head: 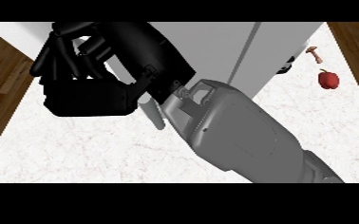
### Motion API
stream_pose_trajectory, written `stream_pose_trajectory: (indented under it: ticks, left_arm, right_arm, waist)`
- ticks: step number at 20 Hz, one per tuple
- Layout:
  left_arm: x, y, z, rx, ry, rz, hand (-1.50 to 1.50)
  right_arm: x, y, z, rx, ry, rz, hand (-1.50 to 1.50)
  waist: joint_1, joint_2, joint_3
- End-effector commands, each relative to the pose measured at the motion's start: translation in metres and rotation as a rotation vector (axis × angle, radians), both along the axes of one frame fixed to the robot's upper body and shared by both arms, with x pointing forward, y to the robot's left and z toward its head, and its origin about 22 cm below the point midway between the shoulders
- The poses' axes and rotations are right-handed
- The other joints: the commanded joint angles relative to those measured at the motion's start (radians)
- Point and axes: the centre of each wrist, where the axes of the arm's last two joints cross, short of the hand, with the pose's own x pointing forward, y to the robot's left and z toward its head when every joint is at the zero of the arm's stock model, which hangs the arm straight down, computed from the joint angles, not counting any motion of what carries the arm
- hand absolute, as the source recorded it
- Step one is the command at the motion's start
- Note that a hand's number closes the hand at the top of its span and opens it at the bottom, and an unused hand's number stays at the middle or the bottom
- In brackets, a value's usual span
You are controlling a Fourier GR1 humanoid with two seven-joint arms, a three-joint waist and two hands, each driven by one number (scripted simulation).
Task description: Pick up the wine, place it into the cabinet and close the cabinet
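A big black hand (84, 92) fills the upper left of the view, very close to the camera, on the end of a grey forearm (231, 133) that comes up from the lower right. From where the arm enters it looks like the right hand. Its fingers (56, 52) are bent and bunched together above the palm, but I cannot tell whether they grip anything, since the hand hides whatever is behind it. The wine is nowhere to be seen; it may be hidden by the hand. Behind the arm stands the white cabinet (231, 47), its door seam running down its front, with a pale handle (155, 114) showing just beside the wrist. Off to the right on the white marbled table (84, 156) lie a red pepper (328, 79) and, near it, a small mushroom (315, 53).
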Motion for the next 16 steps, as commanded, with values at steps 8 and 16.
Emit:
stream_pose_trajectory:
  ticks: [8,16]
  left_arm:
    - [0.0,0.007,-0.002,-0.047,-0.048,-0.031,-1.5]
    - [-0.003,0.022,0.017,-0.032,-0.068,-0.042,-1.5]
  right_arm:
    - [0.042,0.022,-0.023,-0.366,0.222,0.493,1.5]
    - [0.084,0.01,-0.059,-0.28,0.352,0.533,1.5]
  waist:
    - [0.001,0.003,-0.001]
    - [0.004,-0.003,0.001]
